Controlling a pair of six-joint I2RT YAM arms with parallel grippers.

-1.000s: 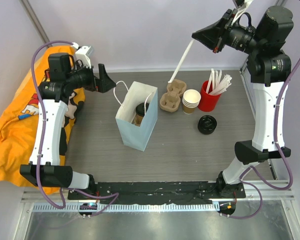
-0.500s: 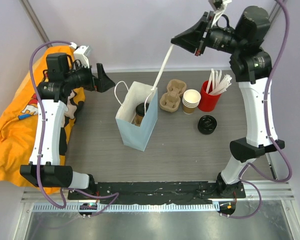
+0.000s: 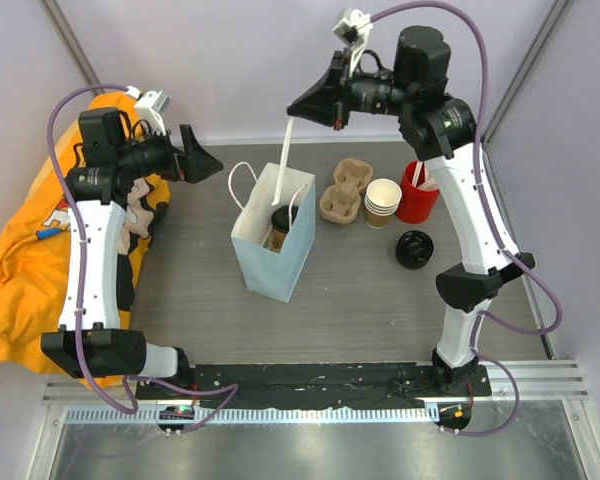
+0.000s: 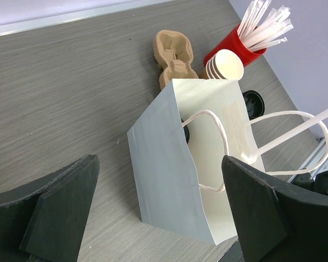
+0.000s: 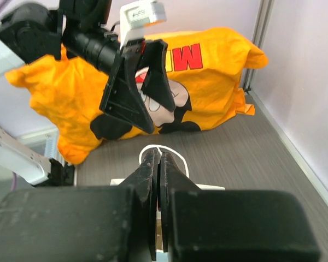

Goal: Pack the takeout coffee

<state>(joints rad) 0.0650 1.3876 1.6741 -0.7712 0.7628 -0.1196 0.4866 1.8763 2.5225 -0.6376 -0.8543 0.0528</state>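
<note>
On the grey wood-grain table (image 3: 380,300) stands a pale paper bag (image 3: 265,270), and the takeout coffee (image 3: 280,220) sits upright inside that bag, black lid up, toward its far end. Above the bag's mouth a white wrapped straw (image 3: 284,160) hangs steeply, its long axis almost plumb and its lower tip just over the lid. The right end effector (image 3: 296,108) is pinched narrow on the straw's top, so the cup lies straight down the straw from it. Left of the bag, the left end effector (image 3: 206,160) hovers spread wide with nothing in it and farther off, so I judge this is the right arm's move.
</note>
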